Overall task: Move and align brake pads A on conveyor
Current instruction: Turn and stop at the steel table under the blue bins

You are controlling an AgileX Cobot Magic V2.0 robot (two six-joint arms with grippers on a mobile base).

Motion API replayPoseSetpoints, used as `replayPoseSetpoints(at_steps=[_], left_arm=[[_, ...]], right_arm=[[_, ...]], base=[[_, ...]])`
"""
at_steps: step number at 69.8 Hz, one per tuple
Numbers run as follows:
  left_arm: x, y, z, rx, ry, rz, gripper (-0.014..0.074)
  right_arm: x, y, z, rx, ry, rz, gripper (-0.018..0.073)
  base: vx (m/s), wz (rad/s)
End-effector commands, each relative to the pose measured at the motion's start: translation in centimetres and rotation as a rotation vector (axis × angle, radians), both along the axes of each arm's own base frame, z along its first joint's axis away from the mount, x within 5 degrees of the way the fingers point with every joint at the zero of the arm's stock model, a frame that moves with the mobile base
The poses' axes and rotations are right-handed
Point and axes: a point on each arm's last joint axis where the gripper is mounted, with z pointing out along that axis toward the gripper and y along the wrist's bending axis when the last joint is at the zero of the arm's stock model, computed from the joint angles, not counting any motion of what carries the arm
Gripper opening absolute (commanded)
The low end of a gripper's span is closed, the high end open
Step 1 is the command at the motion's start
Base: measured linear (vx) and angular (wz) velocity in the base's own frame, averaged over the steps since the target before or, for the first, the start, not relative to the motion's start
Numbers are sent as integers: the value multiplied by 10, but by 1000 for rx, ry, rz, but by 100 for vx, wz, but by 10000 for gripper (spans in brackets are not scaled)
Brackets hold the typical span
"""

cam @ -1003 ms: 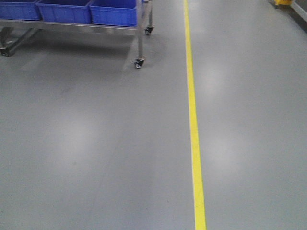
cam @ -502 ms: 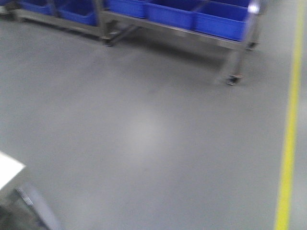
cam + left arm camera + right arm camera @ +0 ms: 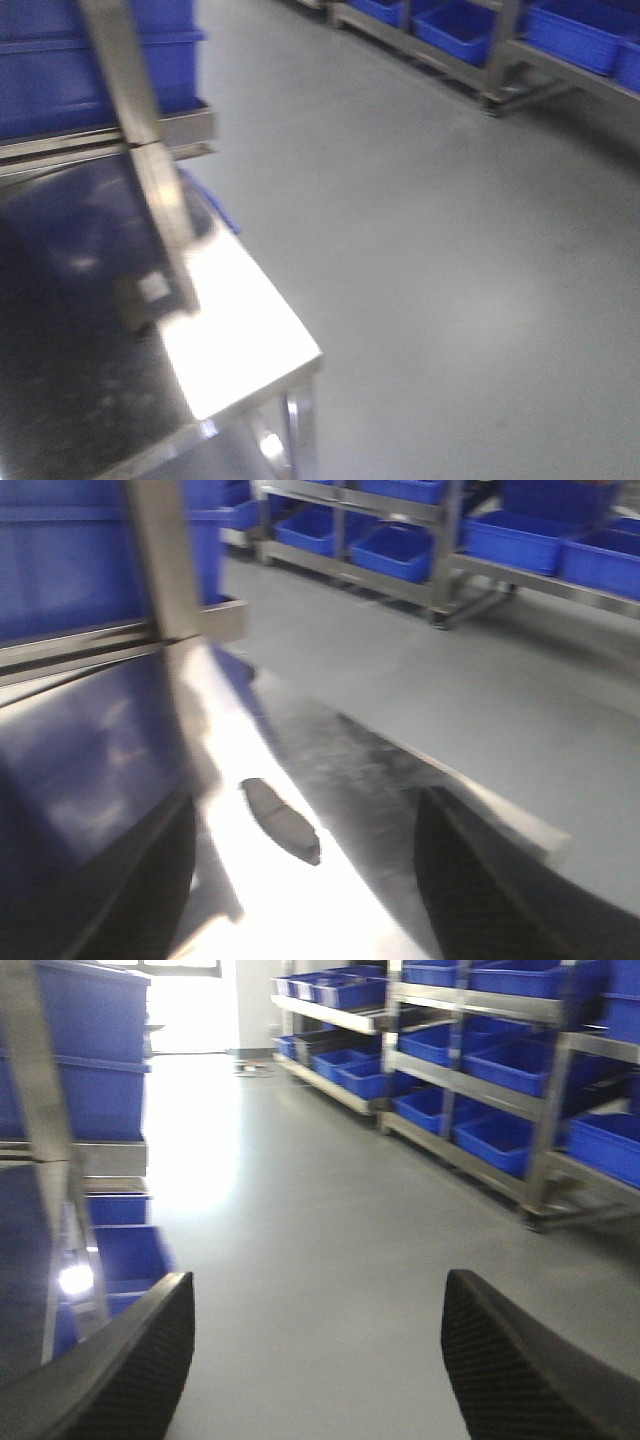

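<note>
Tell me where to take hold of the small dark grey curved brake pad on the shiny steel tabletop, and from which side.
Grip the dark grey curved brake pad across its narrow width at mid-length, coming down from above. It lies flat on the shiny steel tabletop, long and thin, so probably only its long edges offer opposing faces.

A smooth grey floor (image 3: 450, 250) fills the centre and right of the front view, with faint pale glare patches. At lower left stands a shiny steel table (image 3: 245, 350), its corner reflecting brightly. A metal upright (image 3: 122, 70) rises at upper left in front of stacked blue bins (image 3: 40, 80). In the right wrist view, steel racks (image 3: 545, 1130) holding more such bins line the right side. Strong white light (image 3: 190, 1005) floods in at upper left.
</note>
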Motion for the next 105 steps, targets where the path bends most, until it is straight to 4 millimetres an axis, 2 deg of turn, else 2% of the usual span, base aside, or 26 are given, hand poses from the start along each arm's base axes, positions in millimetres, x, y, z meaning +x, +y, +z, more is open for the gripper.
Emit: replayPoseSetpoints(at_steps=[1,30,51,105], left_arm=[[1,-1,14,-20,-85,-8,447],[1,-1,14,-20,-85,-8,447],[1,-1,14,-20,-85,-8,447],[1,-1,14,-20,-85,-8,447]], right_arm=[[1,0,14,0,-92,2,508],[1,0,14,0,-92,2,508],[1,0,14,0,-92,2,508],[1,0,14,0,-92,2,508]], base=[[15,93],[12,88],[5,57],[0,6]])
